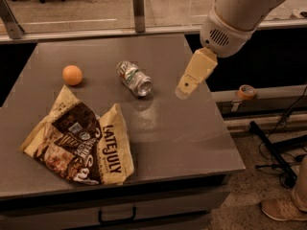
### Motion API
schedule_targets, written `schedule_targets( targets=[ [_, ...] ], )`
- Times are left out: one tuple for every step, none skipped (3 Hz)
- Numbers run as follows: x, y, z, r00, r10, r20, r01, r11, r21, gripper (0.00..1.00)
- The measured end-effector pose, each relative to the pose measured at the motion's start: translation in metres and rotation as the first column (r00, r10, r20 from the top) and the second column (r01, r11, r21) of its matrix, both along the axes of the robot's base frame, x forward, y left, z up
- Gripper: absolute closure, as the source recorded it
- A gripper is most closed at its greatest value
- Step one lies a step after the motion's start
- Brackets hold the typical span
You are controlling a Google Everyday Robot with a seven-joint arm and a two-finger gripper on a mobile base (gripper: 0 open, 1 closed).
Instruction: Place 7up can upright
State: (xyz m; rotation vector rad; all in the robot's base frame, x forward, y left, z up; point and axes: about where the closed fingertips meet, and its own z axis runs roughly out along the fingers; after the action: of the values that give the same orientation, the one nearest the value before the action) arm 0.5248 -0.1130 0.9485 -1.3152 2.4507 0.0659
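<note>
The grey bench [182, 128] carries a crumpled Late July chip bag [81, 143] at its front left. The tool [183, 89] hangs above the bench's right side, holding nothing; whether it is clenched or released I cannot tell. The 7up can [134, 78] lies on its side mid-bench, to the right of the orange ball [72, 74].

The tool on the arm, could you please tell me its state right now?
Tool: open or closed cannot be told; it hangs over the table right of the lying can, apart from it.
</note>
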Motion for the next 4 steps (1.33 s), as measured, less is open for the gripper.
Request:
schedule_targets(
  targets=[
    [0.010, 0.037, -0.005, 0.9992, 0.032, 0.023, -0.033, 0.999, 0.029, 0.00],
    [0.025, 0.086, -0.016, 0.9992, 0.037, 0.014, -0.038, 0.996, 0.076, 0.00],
    [0.042, 0.132, -0.025, 0.9999, -0.015, -0.007, 0.016, 0.996, 0.086, 0.00],
    [0.068, 0.161, -0.039, 0.9953, -0.097, 0.000, 0.096, 0.993, 0.063, 0.00]
  ],
)
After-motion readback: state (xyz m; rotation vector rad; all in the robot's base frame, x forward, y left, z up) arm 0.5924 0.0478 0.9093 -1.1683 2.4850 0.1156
